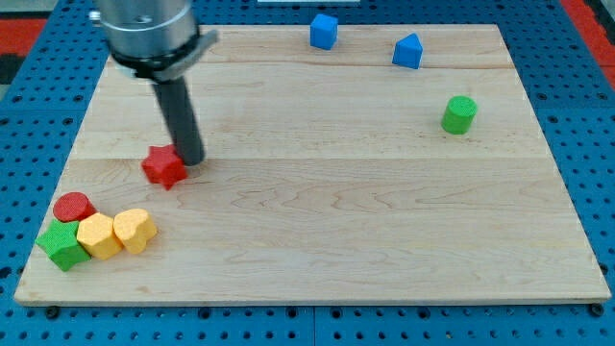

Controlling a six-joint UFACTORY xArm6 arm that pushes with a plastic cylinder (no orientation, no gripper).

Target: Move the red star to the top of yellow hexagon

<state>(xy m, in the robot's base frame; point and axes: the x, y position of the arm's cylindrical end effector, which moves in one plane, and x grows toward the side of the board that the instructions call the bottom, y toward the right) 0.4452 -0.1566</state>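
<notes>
Toward the worktop's [317, 221] left, my tip [191, 160], a bare rod tool holding nothing, touched the red star's [164, 166] right, which seemingly needed nudging nearer, just beyond the yellow hexagon [98, 235].

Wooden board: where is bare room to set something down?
Free: the wooden board's middle and bottom right, below the green cylinder. Crowded: bottom left, around the yellow hexagon; my tip touches the red star.

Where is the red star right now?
The red star sits on the view's left side of the board, touching my tip at its right, above the yellow blocks cluster.
</notes>
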